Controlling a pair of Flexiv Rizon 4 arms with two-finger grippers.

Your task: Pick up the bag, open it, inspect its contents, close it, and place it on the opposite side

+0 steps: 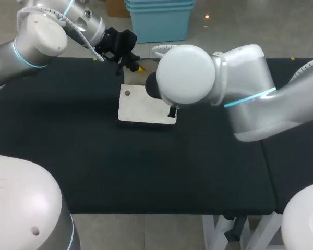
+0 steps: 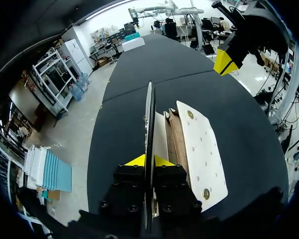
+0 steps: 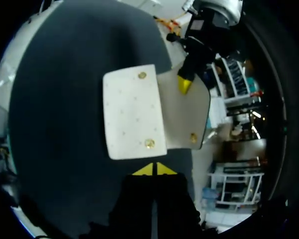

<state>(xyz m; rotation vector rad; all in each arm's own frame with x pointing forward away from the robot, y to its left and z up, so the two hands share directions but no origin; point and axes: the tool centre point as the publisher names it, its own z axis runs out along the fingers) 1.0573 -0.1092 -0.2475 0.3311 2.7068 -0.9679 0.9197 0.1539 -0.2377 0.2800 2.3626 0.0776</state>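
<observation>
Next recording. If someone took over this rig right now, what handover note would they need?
Left gripper: shut on the flap of the bag, holding it lifted on edge.
Right gripper: shut, empty, just short of the bag's edge.
The bag lies on the table, open, brown inside showing.
Done: opening.
Left: inspect the contents, close it, place it on the opposite side.

Black table (image 1: 120, 172), dark matte top
</observation>
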